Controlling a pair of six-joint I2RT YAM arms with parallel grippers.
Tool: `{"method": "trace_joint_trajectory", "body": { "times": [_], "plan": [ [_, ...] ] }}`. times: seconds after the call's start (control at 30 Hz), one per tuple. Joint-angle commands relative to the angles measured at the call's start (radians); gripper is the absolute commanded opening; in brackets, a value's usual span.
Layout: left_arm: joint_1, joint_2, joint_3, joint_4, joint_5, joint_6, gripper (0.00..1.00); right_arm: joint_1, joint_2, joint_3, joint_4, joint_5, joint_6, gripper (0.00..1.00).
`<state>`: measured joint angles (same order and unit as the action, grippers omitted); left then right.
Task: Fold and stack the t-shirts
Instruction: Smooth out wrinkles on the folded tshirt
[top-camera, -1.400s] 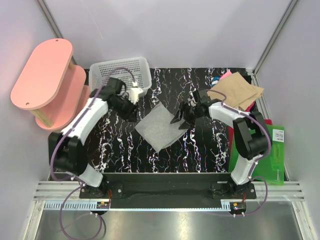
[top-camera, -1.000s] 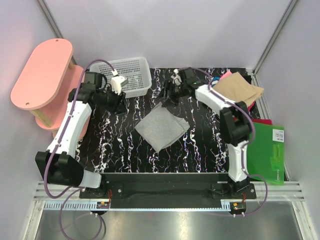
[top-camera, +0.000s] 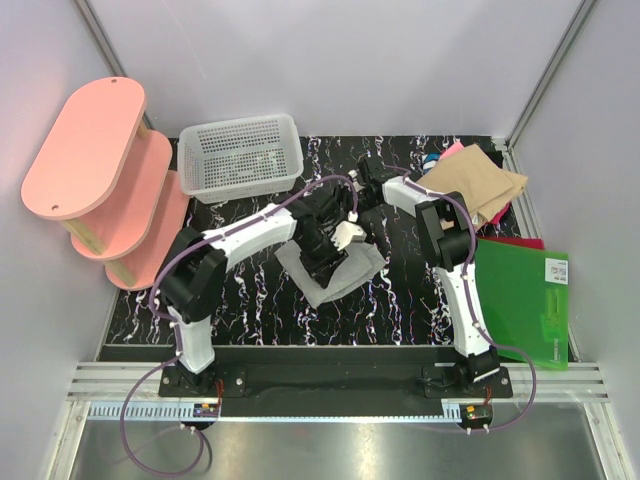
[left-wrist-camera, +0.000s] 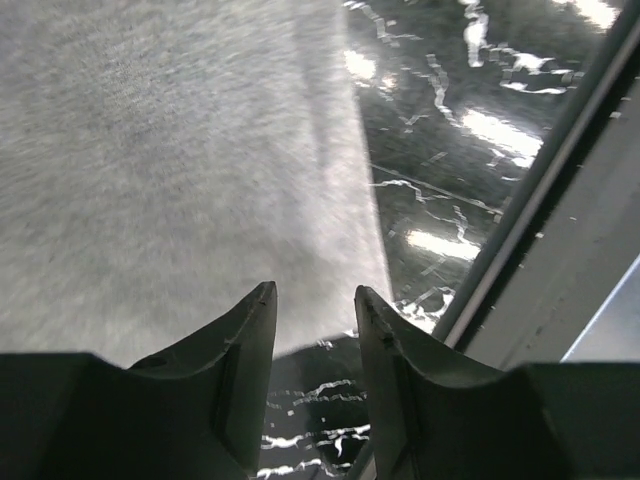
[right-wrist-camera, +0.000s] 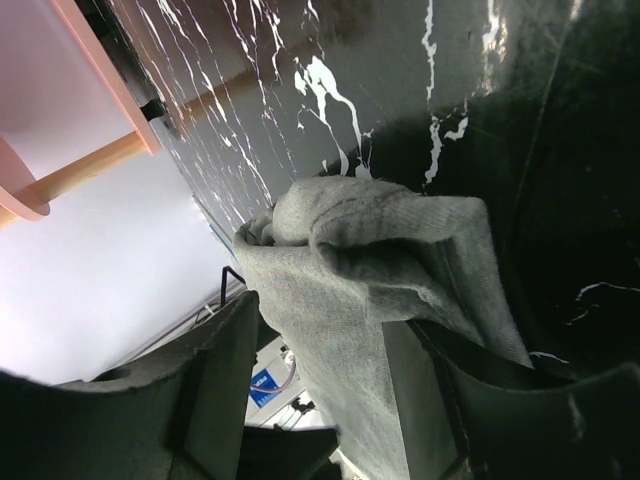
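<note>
Change since a second ago: left arm is no longer hanging by the white mesh basket (top-camera: 240, 150); it is now reaching across the middle of the table (top-camera: 250, 300); right arm is still stretching toward the far middle.
Left gripper (left-wrist-camera: 312, 295): hovering low over the near edge of the grey t-shirt (top-camera: 362, 266); fingers are standing a little apart; only the shirt's edge and table lying below are showing in the gap, so it is gripping nothing.
Right gripper (right-wrist-camera: 330, 330): fingers are standing apart with a bunched fold of grey cloth running down between them; I cannot tell whether they are pinching it.
Grey t-shirt: lying folded at the centre of the table, its far part hidden under the left arm in the top view.
Tan t-shirt (top-camera: 478, 182): lying folded at the far right corner, well apart from the grey one; pink and blue cloth (top-camera: 447, 152) is peeking out at its far edge.
Surroundings: green board (top-camera: 525, 295) is lying at the right edge; pink shelf (top-camera: 95, 150) is standing at the left.
</note>
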<state>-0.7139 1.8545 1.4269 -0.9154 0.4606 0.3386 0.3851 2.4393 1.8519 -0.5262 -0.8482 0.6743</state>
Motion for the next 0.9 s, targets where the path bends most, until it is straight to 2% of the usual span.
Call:
{"method": "trace_joint_trajectory", "body": {
  "times": [0.0, 0.3, 0.47, 0.57, 0.7, 0.73, 0.77, 0.87],
  "plan": [
    [0.004, 0.055, 0.029, 0.035, 0.006, -0.023, 0.41, -0.008, 0.014, -0.057, -0.051, 0.164, -0.036, 0.61],
    [0.007, 0.091, -0.064, -0.017, -0.082, 0.060, 0.40, -0.031, -0.014, -0.103, -0.044, 0.202, -0.032, 0.57],
    [0.060, 0.014, -0.175, -0.030, -0.143, 0.137, 0.39, -0.037, -0.071, -0.203, -0.011, 0.213, -0.038, 0.55],
    [0.082, -0.023, -0.192, -0.039, -0.138, 0.135, 0.39, -0.037, -0.103, -0.243, 0.037, 0.187, -0.021, 0.57],
    [0.080, -0.064, -0.145, -0.057, -0.111, 0.112, 0.40, -0.041, -0.144, -0.241, 0.038, 0.176, -0.036, 0.72],
    [0.080, -0.072, -0.131, -0.071, -0.099, 0.108, 0.40, -0.045, -0.178, -0.244, 0.038, 0.176, -0.041, 0.88],
    [0.080, -0.086, -0.117, -0.079, -0.093, 0.102, 0.40, -0.055, -0.196, -0.255, 0.037, 0.179, -0.039, 0.99],
    [0.080, -0.113, -0.074, -0.108, -0.066, 0.094, 0.40, -0.075, -0.279, -0.310, 0.035, 0.189, -0.051, 1.00]
  ]
}}
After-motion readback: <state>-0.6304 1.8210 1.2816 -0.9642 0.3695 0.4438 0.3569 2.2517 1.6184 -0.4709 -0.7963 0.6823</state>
